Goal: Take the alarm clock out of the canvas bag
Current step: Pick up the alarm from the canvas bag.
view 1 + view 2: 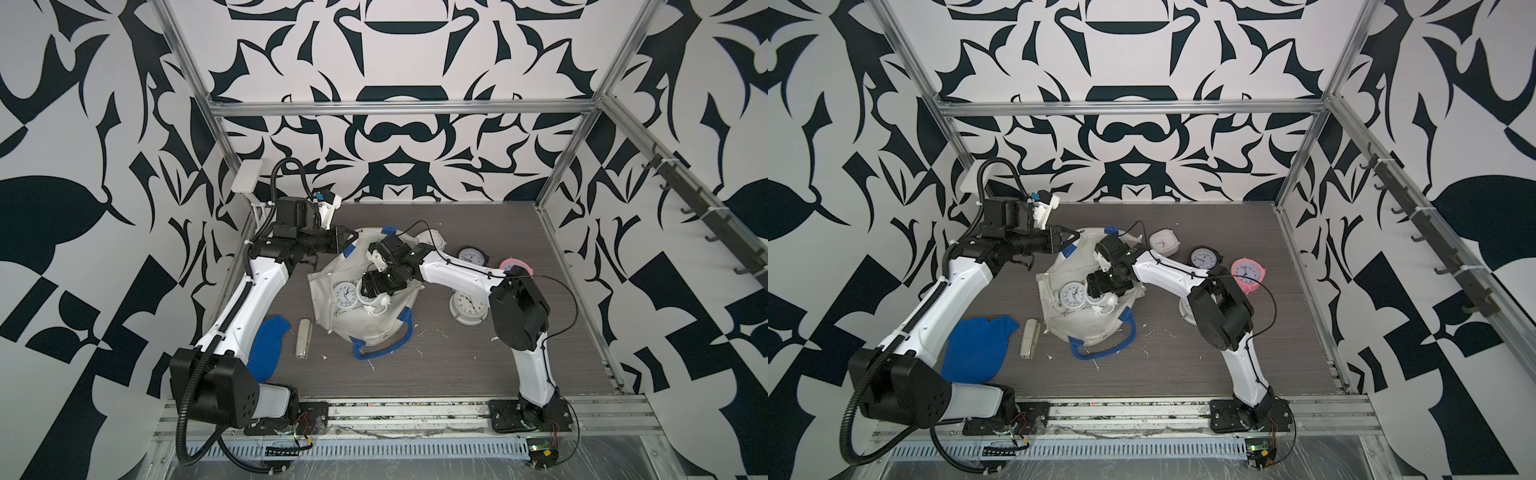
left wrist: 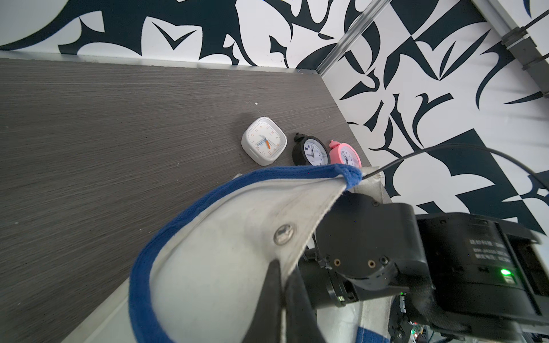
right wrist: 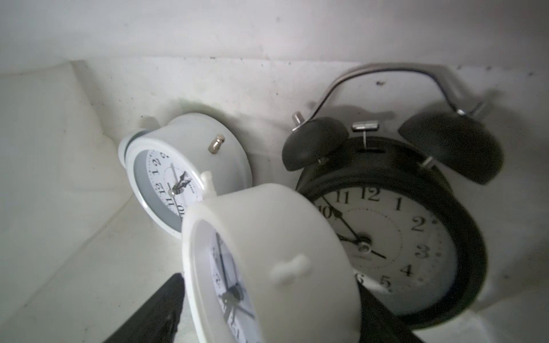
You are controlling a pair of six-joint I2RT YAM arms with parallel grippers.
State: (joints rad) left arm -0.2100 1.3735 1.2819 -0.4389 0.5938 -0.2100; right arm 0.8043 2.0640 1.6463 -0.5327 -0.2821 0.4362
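Step in hand: grasp inside off-white boxy canvas bag with blue handles [image 1: 322, 295], rim pinched up by left gripper [image 2: 283, 282]. Right gripper [image 3: 267, 303] spread astride white round plastic alarm clock [image 3: 267, 237], low in bag; contact unclear. Next, likely: close squarely, lift clear of rim

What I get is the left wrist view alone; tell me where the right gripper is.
Observer: The right gripper is down inside the canvas bag, jaws either side of a white clock; grip unclear.
Operator: List what else is in there.
Observer: A pale grey clock and a black twin-bell clock lie beside it.
Operator: Now the table by the left arm.
Observer: A blue cloth and a beige stapler lie there.
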